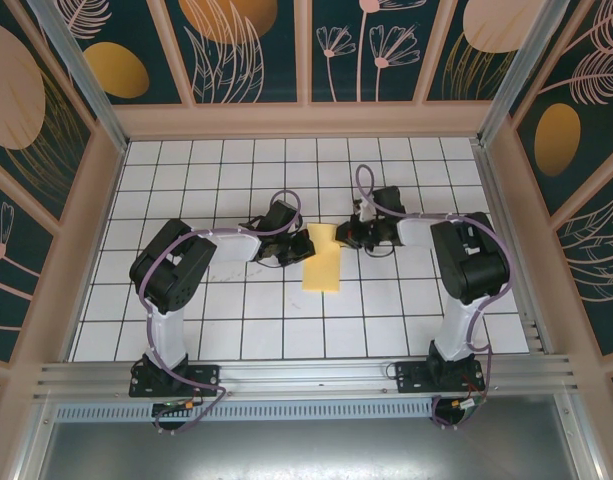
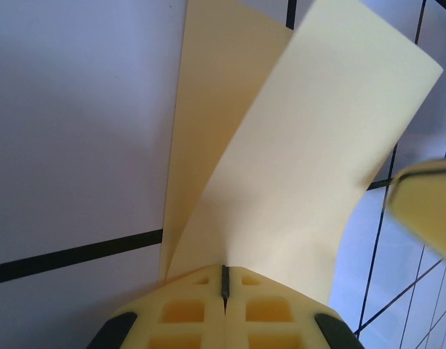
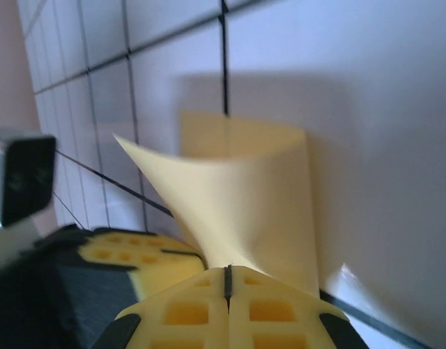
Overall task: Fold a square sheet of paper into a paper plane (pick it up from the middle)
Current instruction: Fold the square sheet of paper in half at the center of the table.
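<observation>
The square sheet of paper [image 1: 323, 268] lies at the table's middle as a pale-yellow strip about one tile wide, its far end lifted. My left gripper [image 1: 304, 246] is shut on the strip's left edge. In the left wrist view the sheet [image 2: 295, 145] curls up out of the closed left gripper [image 2: 225, 275]. My right gripper [image 1: 345, 236] is shut on the right edge near the far end. The right wrist view has the sheet [image 3: 241, 196] rising from the closed right gripper [image 3: 228, 275], with the left gripper's fingers [image 3: 128, 251] close beside it. A paper plane is out of view.
The white gridded table [image 1: 236, 320] is walled by a pink frame [image 1: 306, 122] at the back and sides. An aluminium rail [image 1: 306, 378] runs along the near edge by the arm bases. Both arms reach inward over the middle tiles.
</observation>
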`<state>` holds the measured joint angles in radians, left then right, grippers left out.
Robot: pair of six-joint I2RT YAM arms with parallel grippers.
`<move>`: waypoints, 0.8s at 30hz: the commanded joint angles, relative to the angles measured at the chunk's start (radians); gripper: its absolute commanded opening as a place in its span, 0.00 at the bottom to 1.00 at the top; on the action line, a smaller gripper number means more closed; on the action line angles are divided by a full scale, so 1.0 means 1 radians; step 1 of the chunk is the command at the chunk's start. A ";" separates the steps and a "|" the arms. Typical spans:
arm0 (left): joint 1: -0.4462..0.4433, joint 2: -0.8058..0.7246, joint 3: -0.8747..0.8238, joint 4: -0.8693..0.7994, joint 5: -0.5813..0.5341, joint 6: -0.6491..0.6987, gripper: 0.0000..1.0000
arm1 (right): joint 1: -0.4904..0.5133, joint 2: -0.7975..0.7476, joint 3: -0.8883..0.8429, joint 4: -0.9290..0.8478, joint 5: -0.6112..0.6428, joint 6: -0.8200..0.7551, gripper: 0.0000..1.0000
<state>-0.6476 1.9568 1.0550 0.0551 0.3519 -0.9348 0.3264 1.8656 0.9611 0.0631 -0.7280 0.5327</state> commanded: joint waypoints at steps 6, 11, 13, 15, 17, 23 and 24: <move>-0.005 0.020 -0.029 -0.075 -0.044 0.025 0.00 | -0.012 0.079 0.041 0.000 -0.029 -0.017 0.03; -0.004 0.020 -0.029 -0.076 -0.044 0.025 0.00 | -0.015 0.112 0.028 -0.063 0.070 -0.033 0.03; -0.004 0.020 -0.028 -0.075 -0.045 0.025 0.00 | -0.014 0.127 0.022 -0.060 0.072 -0.029 0.03; -0.004 0.018 -0.029 -0.077 -0.043 0.027 0.00 | -0.013 0.119 0.030 -0.064 0.064 -0.029 0.03; -0.005 0.019 -0.029 -0.078 -0.044 0.028 0.00 | -0.013 0.096 0.045 -0.073 0.055 -0.028 0.04; -0.004 0.019 -0.030 -0.078 -0.045 0.026 0.00 | -0.031 0.064 0.133 -0.059 -0.033 -0.006 0.04; -0.005 0.017 -0.030 -0.078 -0.045 0.027 0.00 | -0.034 0.071 0.146 -0.057 -0.038 -0.002 0.04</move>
<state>-0.6476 1.9568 1.0546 0.0551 0.3519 -0.9279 0.3084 1.9606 1.0496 0.0113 -0.7204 0.5301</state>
